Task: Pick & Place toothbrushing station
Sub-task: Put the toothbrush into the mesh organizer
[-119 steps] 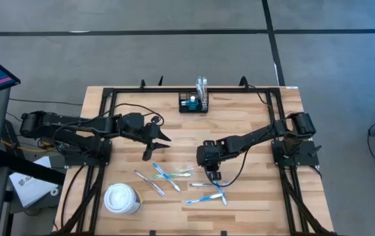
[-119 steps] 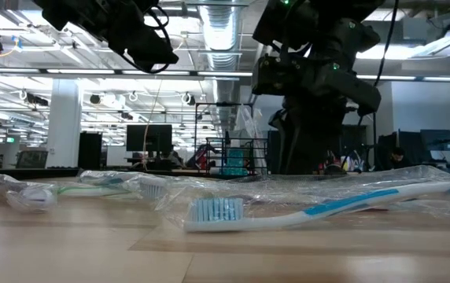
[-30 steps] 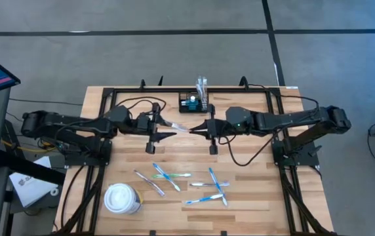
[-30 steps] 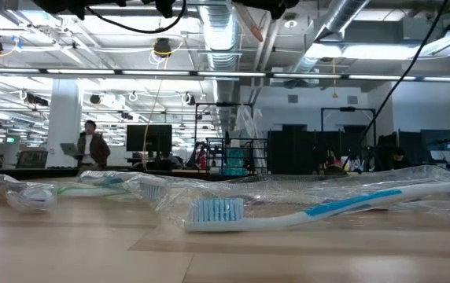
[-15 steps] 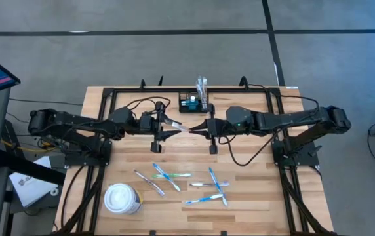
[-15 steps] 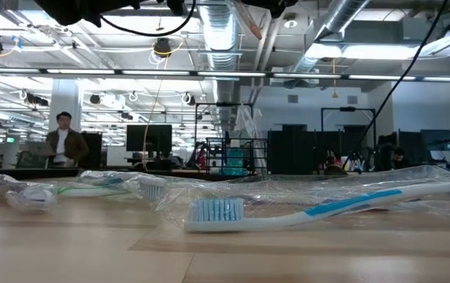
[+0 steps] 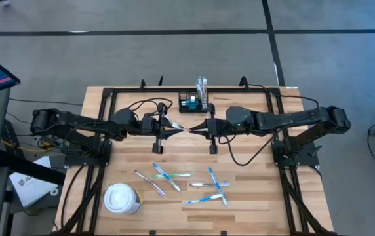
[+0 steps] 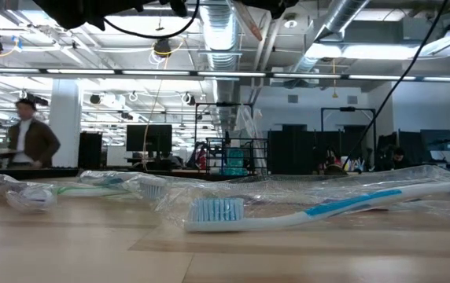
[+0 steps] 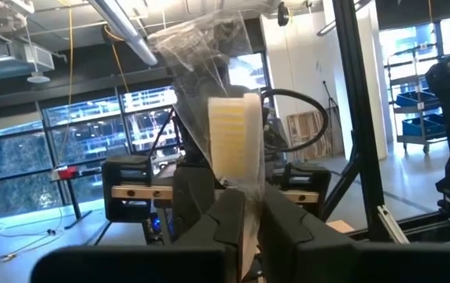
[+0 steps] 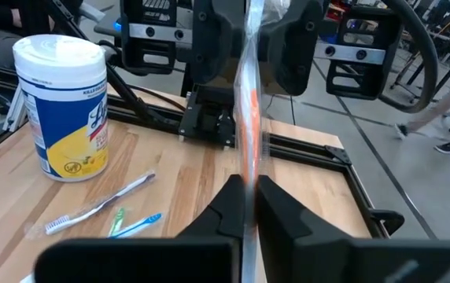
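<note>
Our left tool (image 7: 173, 130) has just closed on the head end of the wrapped toothbrush (image 7: 181, 128), whose other end our right tool (image 7: 197, 131) keeps pinched, mid-bench. We judge a handover or unwrapping underway. The toothbrushing station (image 7: 193, 103) waits at twelve o'clock, well apart.

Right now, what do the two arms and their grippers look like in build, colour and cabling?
Both arms are dark, jointed and slender. The left gripper and right gripper end in black, wedge-shaped fingers. Loose black cables loop along both arms, and a small green light shows on the right arm. I can make out no markings.
</note>
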